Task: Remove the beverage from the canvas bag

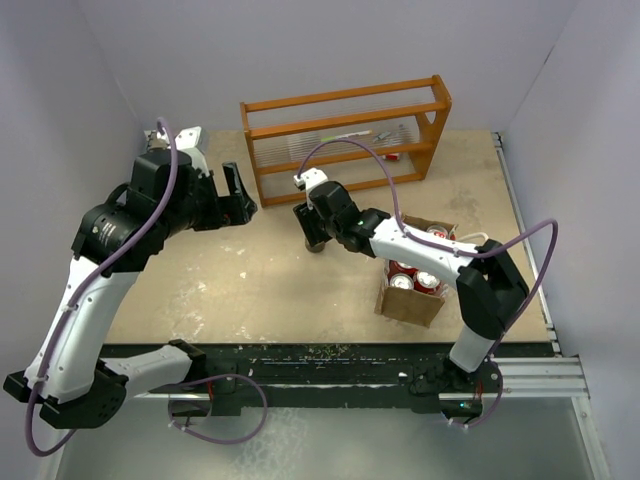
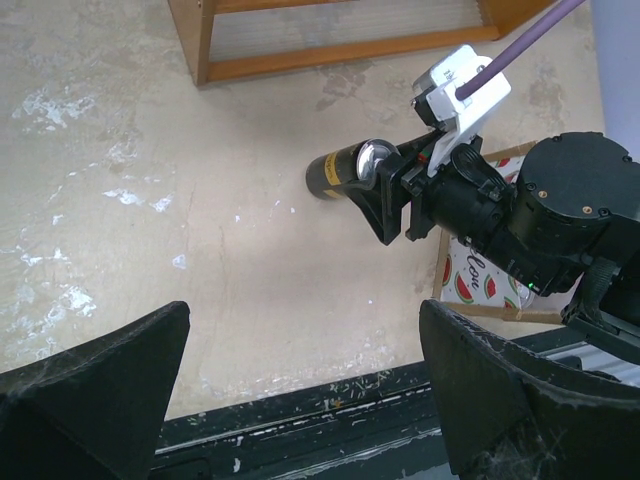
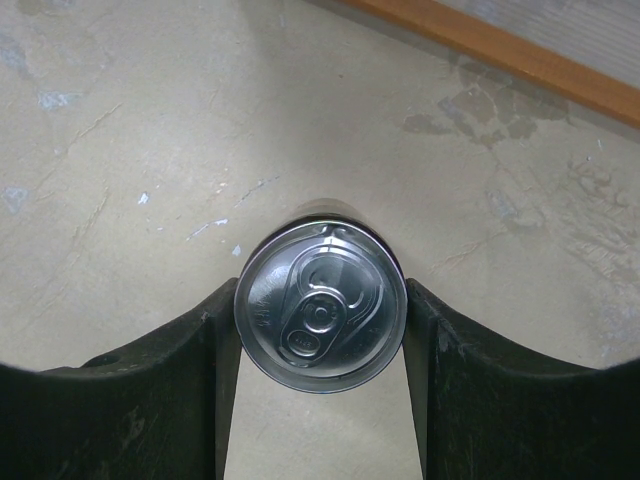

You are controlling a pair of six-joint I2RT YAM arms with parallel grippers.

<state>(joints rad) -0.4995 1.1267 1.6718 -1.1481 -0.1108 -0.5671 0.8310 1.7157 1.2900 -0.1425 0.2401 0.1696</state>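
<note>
My right gripper (image 1: 315, 228) is shut on a dark beverage can (image 1: 317, 240), its jaws pressed against both sides just below the silver top (image 3: 320, 305). The can is upright over the tan table, left of the canvas bag (image 1: 410, 302) and clear of it. I cannot tell if its base touches the table. In the left wrist view the can (image 2: 338, 172) is black with a yellow mark. The bag stands at the right and holds several red cans (image 1: 416, 279). My left gripper (image 1: 238, 195) is open and empty, raised at the left.
An orange wooden rack (image 1: 345, 135) stands at the back, just beyond the held can; its lower rail shows in the right wrist view (image 3: 500, 55). The bag's side has a watermelon print (image 2: 480, 280). A black rail (image 1: 330, 355) runs along the near table edge.
</note>
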